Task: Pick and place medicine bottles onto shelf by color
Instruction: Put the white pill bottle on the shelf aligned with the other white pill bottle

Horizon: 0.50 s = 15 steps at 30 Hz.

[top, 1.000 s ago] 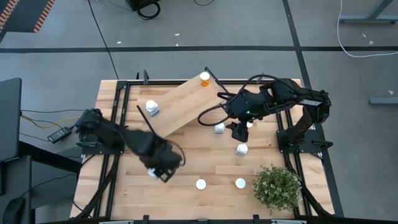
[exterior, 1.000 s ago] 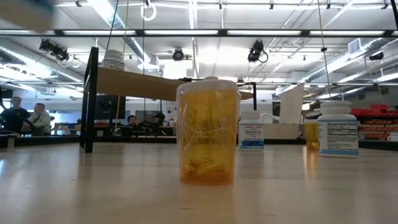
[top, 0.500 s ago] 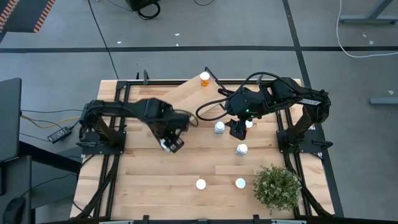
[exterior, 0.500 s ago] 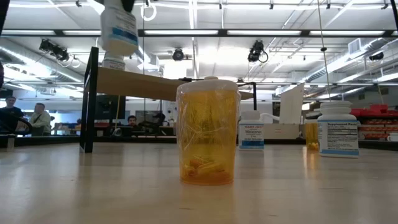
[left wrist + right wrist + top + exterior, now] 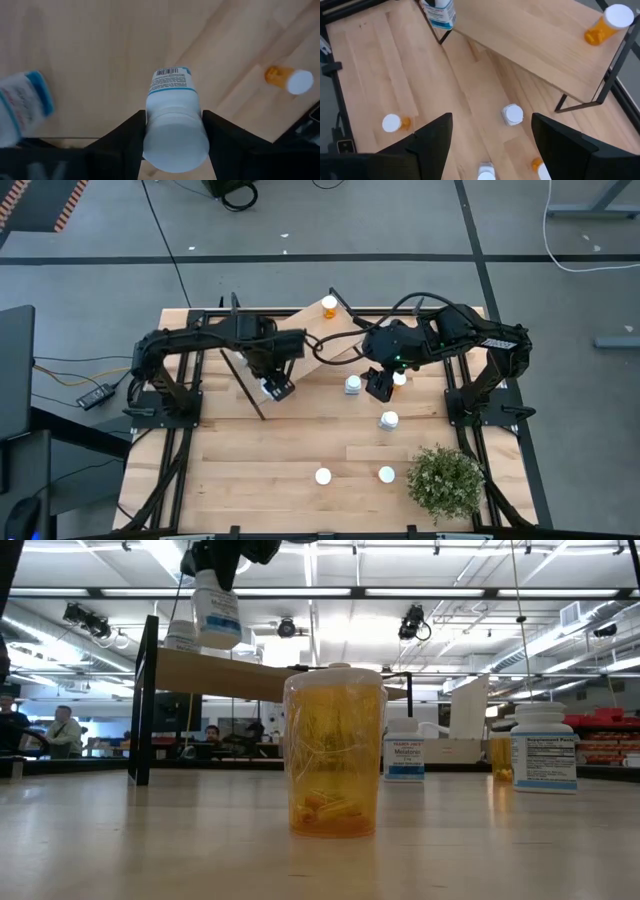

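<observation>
The left gripper (image 5: 275,387) is clamped on a white bottle (image 5: 172,117) and holds it in the air over the front edge of the shelf (image 5: 300,345), near its left end. The shelf is level, but the bottle could tip or fall off if it is let go too high or too close to that edge. Another white bottle (image 5: 22,107) stands on the shelf just beside it, and a bump could knock that one off. An orange bottle (image 5: 329,305) stands at the shelf's far right corner.

The right gripper (image 5: 376,383) hangs over the tabletop in front of the shelf's right end, fingers apart and holding nothing. White-capped bottles (image 5: 386,419) stand near it, so a low move could push one over.

One second ago the left gripper was high over the left front of the tabletop. Now it is at the shelf with the bottle. The right gripper has hardly moved
</observation>
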Motion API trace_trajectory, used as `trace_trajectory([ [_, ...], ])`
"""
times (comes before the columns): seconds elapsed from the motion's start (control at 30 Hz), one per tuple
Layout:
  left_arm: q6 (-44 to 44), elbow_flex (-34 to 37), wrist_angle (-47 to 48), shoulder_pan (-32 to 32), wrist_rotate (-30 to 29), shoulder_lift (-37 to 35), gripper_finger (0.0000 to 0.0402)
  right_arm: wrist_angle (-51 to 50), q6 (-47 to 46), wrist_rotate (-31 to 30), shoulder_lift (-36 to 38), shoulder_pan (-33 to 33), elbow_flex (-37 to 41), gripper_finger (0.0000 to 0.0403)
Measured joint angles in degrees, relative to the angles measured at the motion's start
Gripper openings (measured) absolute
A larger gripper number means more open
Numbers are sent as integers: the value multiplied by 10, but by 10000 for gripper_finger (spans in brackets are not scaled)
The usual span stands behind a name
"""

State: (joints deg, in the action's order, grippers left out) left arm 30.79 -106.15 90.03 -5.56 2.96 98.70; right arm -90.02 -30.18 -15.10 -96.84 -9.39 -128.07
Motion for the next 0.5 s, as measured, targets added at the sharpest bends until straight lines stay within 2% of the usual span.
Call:
trace_trajectory([
  [0.3,-121,0,0,-27,-67,0,192,0,-30,-8,0,0,0,276],
  [0.5,-197,0,0,-27,-78,0,191,0,-43,-8,0,0,0,276],
])
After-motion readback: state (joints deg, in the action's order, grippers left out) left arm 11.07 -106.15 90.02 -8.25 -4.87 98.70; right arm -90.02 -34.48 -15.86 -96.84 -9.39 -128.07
